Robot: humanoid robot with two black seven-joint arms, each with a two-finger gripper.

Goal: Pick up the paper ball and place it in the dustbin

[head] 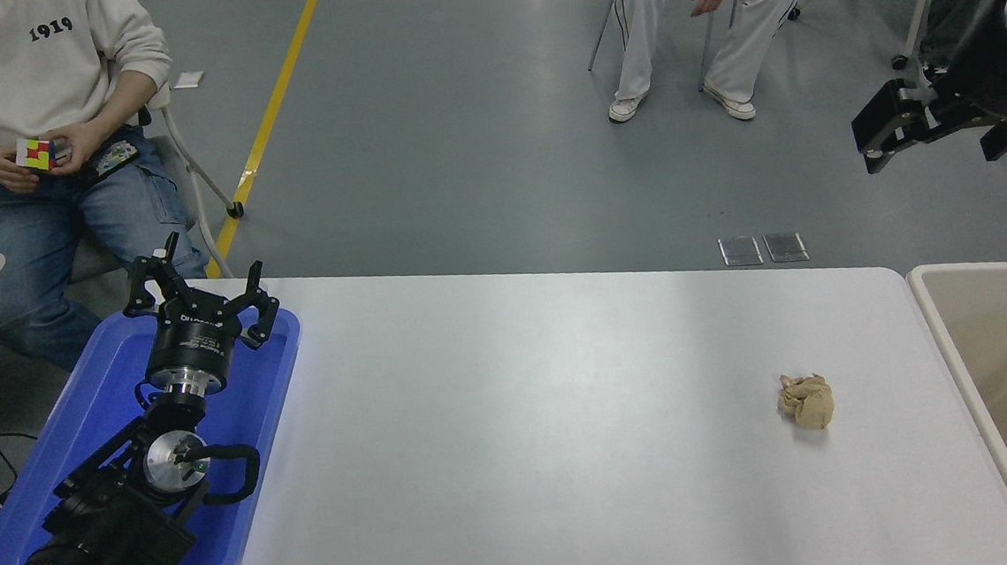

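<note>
Paper ball (806, 400) near dustbin (941, 323) rim (apparently untouched)

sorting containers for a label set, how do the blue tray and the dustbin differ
The blue tray is bright blue and shallow, lying on the white table at its left end, in full view apart from what the left arm covers. The dustbin is cream, with deep smooth walls, stands off the table's right end, and is cut off by the picture's edge. The left gripper hangs over the tray; nothing is over the bin. Both are rectangular with rounded rims.
</note>
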